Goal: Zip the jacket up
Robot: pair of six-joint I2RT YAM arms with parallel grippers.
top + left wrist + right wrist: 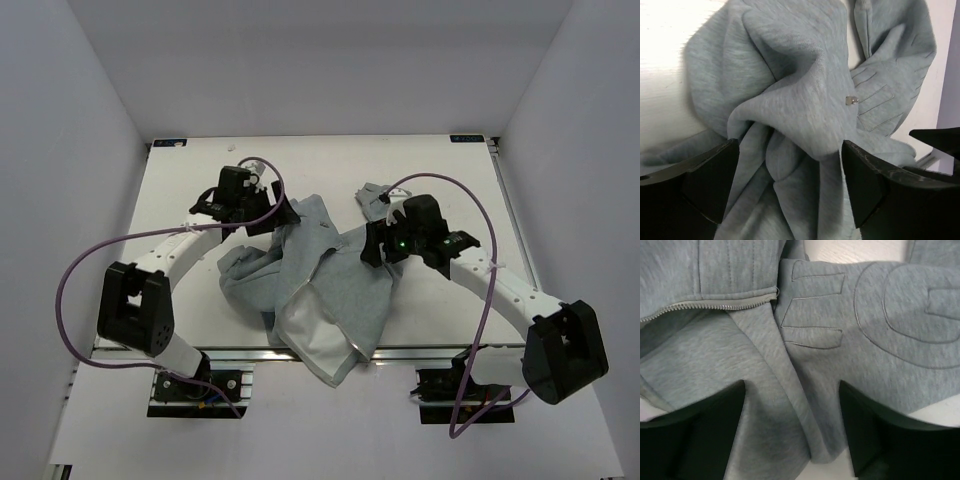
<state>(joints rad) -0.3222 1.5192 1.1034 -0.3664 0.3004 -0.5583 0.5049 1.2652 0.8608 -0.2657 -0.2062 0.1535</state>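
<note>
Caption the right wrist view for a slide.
Right gripper straddling a fold of the grey jacket, zipper teeth at upper left.

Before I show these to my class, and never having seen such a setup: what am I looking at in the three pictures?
Two robot arms are bolted to the near edge of a white table. The overhead picture comes from a fixed camera above and behind them. A crumpled grey jacket lies between them, unzipped, its white lining showing. The other two pictures come from cameras on each wrist. The left gripper has a bunch of jacket fabric between its black fingers. The right gripper also straddles a fold, near the open zipper. How firmly either grips, I cannot tell.
</note>
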